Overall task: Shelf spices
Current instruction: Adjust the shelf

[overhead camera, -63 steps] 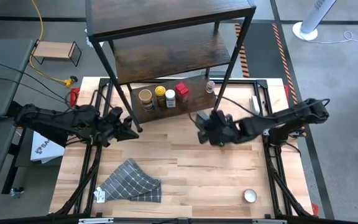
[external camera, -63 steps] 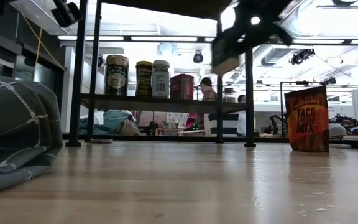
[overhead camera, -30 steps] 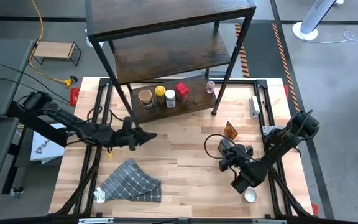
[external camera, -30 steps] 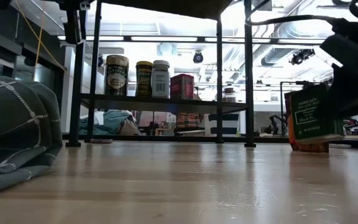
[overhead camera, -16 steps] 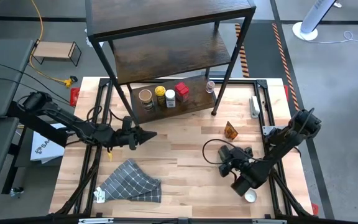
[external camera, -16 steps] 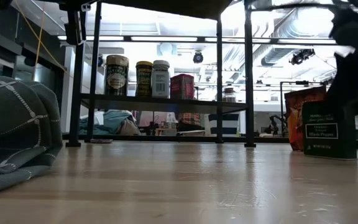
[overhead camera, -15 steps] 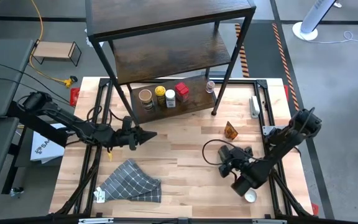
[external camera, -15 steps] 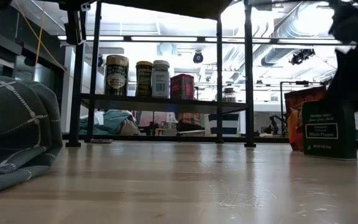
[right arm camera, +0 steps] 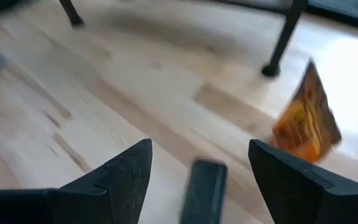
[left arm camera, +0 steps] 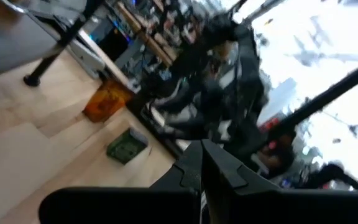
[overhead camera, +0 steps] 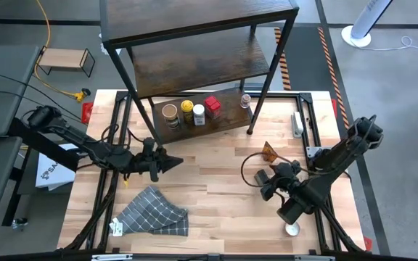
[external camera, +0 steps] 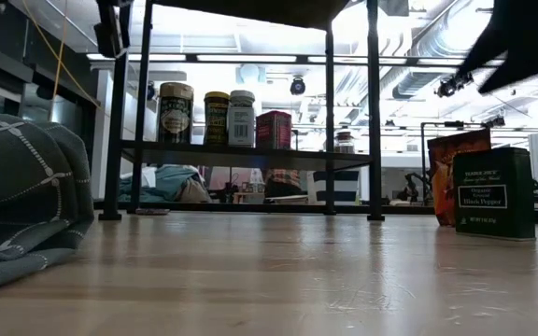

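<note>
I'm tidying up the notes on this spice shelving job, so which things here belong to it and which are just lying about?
Job: shelf; jars on its bottom board; black pepper tin; orange taco mix packet.
Lying about: grey checked cloth; small light-wood stand; white lid.

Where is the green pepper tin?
The pepper tin stands on the table's right side, beside the orange packet, under the open right hand.

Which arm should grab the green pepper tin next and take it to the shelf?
Right. Its gripper hangs open directly over the tin, beside the orange packet. The left gripper is shut and sits across the table, far from the tin, near the shelf.
</note>
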